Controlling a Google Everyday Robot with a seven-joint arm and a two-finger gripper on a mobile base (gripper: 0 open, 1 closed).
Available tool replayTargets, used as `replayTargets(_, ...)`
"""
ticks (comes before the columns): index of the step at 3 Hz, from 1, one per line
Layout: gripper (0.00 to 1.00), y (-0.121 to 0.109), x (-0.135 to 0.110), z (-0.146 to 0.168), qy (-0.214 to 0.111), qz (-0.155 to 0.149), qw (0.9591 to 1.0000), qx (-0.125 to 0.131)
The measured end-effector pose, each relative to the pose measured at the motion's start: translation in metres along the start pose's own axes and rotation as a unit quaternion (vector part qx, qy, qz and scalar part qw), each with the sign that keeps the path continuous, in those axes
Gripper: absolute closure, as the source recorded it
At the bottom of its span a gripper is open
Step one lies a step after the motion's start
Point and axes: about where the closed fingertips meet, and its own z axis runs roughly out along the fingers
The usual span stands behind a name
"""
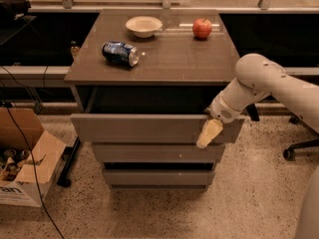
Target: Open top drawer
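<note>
The top drawer (149,128) is the uppermost grey-brown front of the cabinet. It stands pulled out a short way, with a dark gap behind its top edge. My gripper (208,133) hangs at the drawer front's right end, its pale fingers (209,132) reaching down over the front panel. The white arm comes in from the right. Two narrower drawer fronts (157,153) sit below, closed.
On the cabinet top (169,59) lie a blue can (120,53) on its side, a white bowl (143,26) and a red apple (202,28). A cardboard box (25,158) stands on the floor at left. An office chair base (299,146) is at right.
</note>
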Motion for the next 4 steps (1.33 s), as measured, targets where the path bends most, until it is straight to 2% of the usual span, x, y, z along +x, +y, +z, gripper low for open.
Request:
replayTargets(1, 0.42, 0.015, 0.004, -0.004, 0.027, -0.036, 0.998, -0.044)
replayTargets(2, 0.65, 0.032, 0.01, -0.007, 0.046, -0.054, 0.9947, -0.074)
replayTargets(3, 0.54, 0.051, 0.02, -0.015, 0.056, -0.048, 0.9931, -0.091)
replayTargets(4, 0.31, 0.05, 0.02, -0.012, 0.055, -0.049, 0.9931, -0.092)
